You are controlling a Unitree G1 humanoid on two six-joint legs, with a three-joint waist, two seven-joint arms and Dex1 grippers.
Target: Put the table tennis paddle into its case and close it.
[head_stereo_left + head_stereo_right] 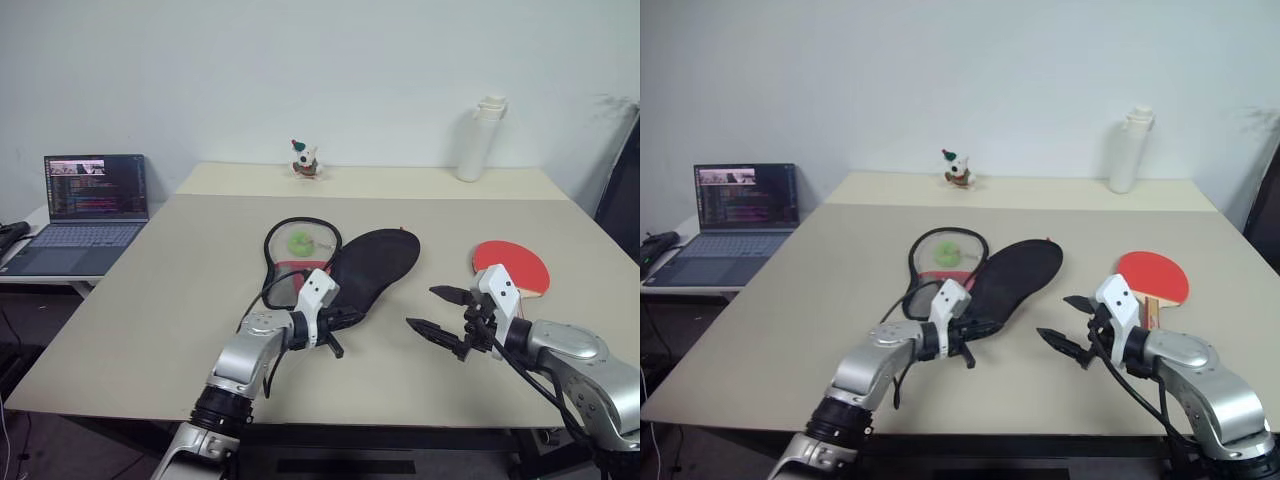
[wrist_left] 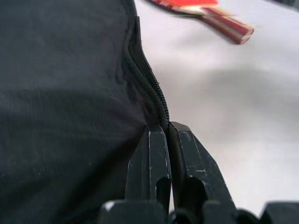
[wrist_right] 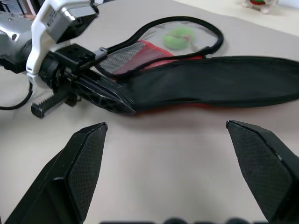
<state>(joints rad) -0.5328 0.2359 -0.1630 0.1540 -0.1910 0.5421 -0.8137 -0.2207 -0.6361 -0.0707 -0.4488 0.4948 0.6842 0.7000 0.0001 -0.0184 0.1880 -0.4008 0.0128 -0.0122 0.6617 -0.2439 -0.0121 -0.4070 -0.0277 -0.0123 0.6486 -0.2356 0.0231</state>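
Left gripper (image 1: 340, 322) pinched onto the zip edge of the soft black-and-red fabric paddle case (image 1: 372, 266); the case lies unzipped mid-table.

Looks like the opening step, getting hold of the flap; the rigid red-faced bat with its wooden handle (image 1: 512, 267) lies well apart to the right, untouched; right gripper (image 1: 440, 315) hovers low between the two, fingers spread wide and empty, angled inward; next it must go to the case's right edge.

The case (image 1: 372, 265) lies unzipped mid-table, black flap spread (green charm inside); the red paddle (image 1: 512, 266) lies flat, well apart.
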